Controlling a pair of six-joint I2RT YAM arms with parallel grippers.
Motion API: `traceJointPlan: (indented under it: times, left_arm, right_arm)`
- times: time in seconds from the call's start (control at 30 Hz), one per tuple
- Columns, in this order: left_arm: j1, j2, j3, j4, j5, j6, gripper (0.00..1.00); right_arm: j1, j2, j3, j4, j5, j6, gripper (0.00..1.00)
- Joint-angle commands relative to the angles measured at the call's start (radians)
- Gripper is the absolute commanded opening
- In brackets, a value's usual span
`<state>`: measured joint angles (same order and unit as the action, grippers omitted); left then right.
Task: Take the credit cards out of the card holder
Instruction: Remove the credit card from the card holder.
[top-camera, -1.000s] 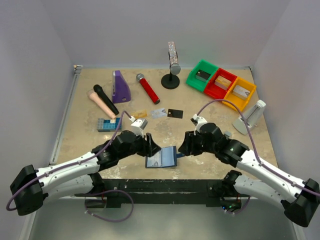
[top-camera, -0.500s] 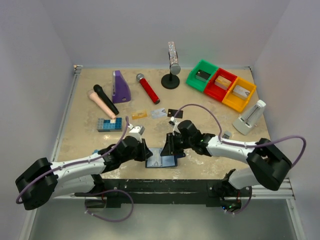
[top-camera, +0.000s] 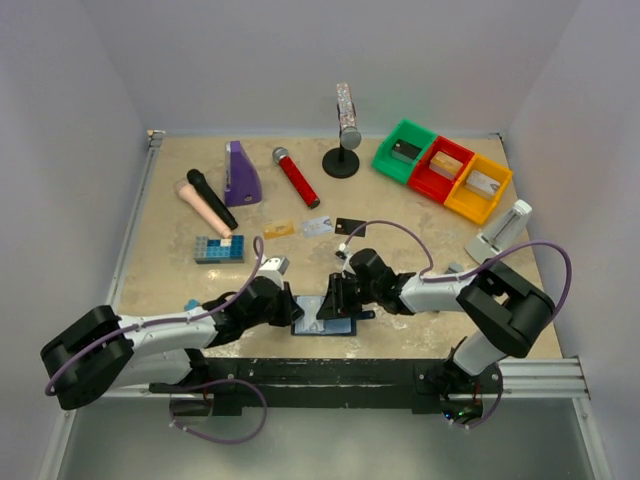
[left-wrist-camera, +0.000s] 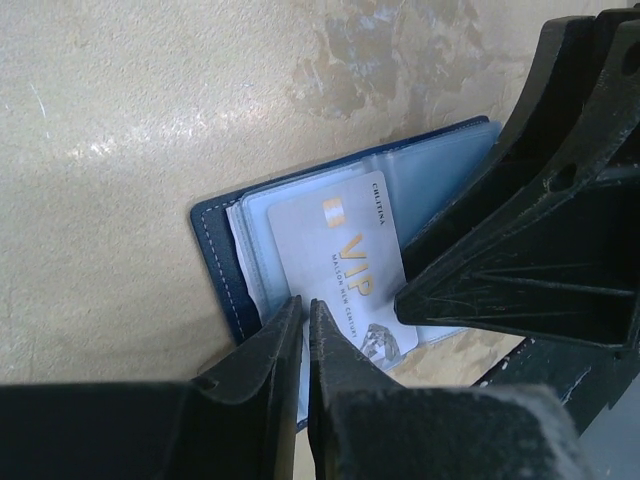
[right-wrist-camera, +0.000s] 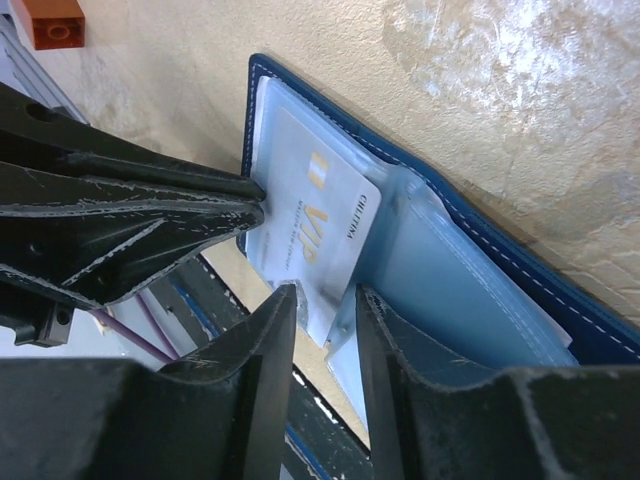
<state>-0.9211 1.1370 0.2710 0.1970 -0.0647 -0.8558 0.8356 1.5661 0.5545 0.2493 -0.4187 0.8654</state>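
Observation:
The card holder (top-camera: 325, 322) lies open and flat near the table's front edge, navy outside (left-wrist-camera: 215, 260) with pale blue pockets (right-wrist-camera: 470, 290). A silvery VIP card (left-wrist-camera: 345, 265) sticks part way out of a pocket. My left gripper (top-camera: 296, 310) is at the holder's left edge, its jaws (left-wrist-camera: 303, 300) shut on the holder's pocket edge. My right gripper (top-camera: 330, 300) is over the holder from the right, jaws apart (right-wrist-camera: 325, 292), straddling a corner of the VIP card (right-wrist-camera: 310, 220). An orange-gold card (top-camera: 279, 229), a silvery card (top-camera: 318, 225) and a black card (top-camera: 350, 227) lie on the table beyond.
A studded blue brick block (top-camera: 218, 249) sits left of the cards. Behind are a black microphone (top-camera: 211, 198), a purple object (top-camera: 241, 173), a red microphone (top-camera: 297, 176) and a microphone stand (top-camera: 346, 130). Green (top-camera: 405, 150), red (top-camera: 441, 166) and yellow (top-camera: 479, 187) bins stand at the back right.
Both grippers have come in low onto the card holder, the right arm swinging left. The left jaws have closed on the holder's edge, and the raised flap now lies flat.

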Motion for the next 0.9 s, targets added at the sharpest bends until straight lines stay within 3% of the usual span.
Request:
traceJointPlan:
  times: [0.0,0.3,0.5,0.6,0.87]
  left_arm:
    - [0.005,0.03,-0.021,0.062,-0.006,-0.022,0.12]
    - [0.005,0.003,-0.044,0.049,-0.027,-0.04,0.1]
    - [0.005,-0.129,-0.024,-0.062,-0.067,-0.032,0.23]
    - [0.005,-0.171,-0.015,-0.079,-0.072,-0.023,0.24]
    - [0.005,-0.086,0.023,0.007,-0.006,0.006,0.21]
  right_arm:
    - [0.003,0.011,-0.022,0.051,0.006,0.02,0.38]
    - [0.003,-0.012,-0.047,0.062,0.014,0.038,0.39]
    - [0.003,-0.026,-0.048,0.034,0.026,0.029,0.38]
    - [0.003,-0.018,-0.05,0.059,0.02,0.033,0.38]
    - [0.003,-0.011,-0.056,0.097,0.009,0.053,0.38]
